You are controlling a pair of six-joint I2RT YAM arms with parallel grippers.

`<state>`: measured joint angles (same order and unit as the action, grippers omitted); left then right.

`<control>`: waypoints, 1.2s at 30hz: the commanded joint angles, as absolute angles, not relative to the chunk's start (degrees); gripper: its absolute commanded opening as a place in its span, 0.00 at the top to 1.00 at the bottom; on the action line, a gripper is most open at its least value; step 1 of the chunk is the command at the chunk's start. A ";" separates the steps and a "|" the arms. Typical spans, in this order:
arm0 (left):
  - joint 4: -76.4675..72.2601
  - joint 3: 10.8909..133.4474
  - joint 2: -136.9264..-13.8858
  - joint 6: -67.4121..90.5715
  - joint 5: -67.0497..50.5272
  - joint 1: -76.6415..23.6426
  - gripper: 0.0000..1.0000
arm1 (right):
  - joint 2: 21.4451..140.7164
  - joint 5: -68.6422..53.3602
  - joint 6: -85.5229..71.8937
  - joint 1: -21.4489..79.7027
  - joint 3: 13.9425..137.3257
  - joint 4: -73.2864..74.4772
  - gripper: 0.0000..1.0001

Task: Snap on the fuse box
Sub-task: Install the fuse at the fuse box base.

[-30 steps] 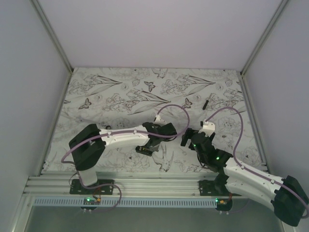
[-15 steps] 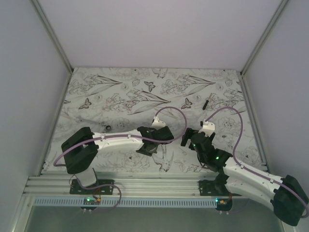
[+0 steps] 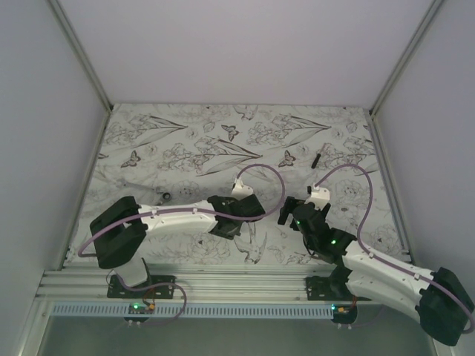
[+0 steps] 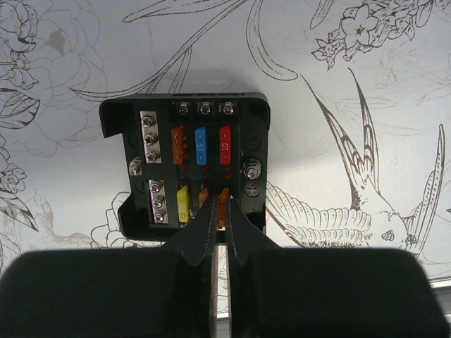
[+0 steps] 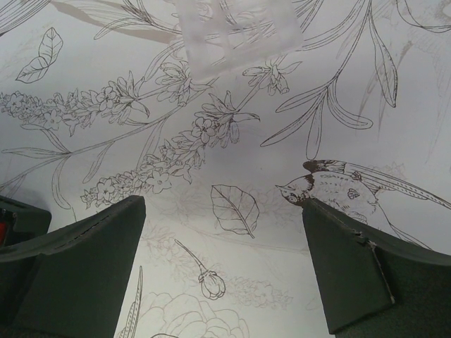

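Note:
The fuse box (image 4: pixel 187 165) is a black squarish box lying on the flower-print mat, with orange, blue, red and yellow fuses on its face. My left gripper (image 4: pixel 221 204) points down at its near edge, its fingers closed to a thin gap around an orange fuse (image 4: pixel 224 198) in the lower row. In the top view the left gripper (image 3: pixel 231 224) covers most of the box. My right gripper (image 5: pixel 222 204) is wide open and empty just above the mat; in the top view (image 3: pixel 286 212) it sits right of the box. A clear plastic lid (image 5: pixel 236 32) lies ahead of it.
A thin black stick (image 3: pixel 315 159) lies at the back right of the mat. A small dark bit (image 3: pixel 166 196) lies just behind the left arm. White walls stand on three sides. A corner of the fuse box (image 5: pixel 14 220) shows at the right wrist view's left edge.
My left arm has shifted slightly and its gripper has stayed over the fuse box. The right arm has not moved.

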<state>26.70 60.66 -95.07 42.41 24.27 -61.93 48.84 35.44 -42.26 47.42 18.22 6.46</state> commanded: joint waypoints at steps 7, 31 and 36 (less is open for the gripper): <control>28.00 56.06 -93.29 44.00 20.82 -62.40 1.00 | 49.33 36.09 -42.80 46.76 18.45 5.15 0.00; 28.02 58.51 -101.10 44.08 14.52 -58.17 1.00 | 50.55 35.66 -42.23 46.52 19.07 4.84 0.00; 27.95 56.54 -102.67 46.14 13.27 -56.38 1.00 | 51.77 35.44 -41.97 46.41 19.50 4.41 0.00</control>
<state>26.11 61.34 -96.40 43.55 17.37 -57.98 51.07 35.00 -42.19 46.94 18.22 6.20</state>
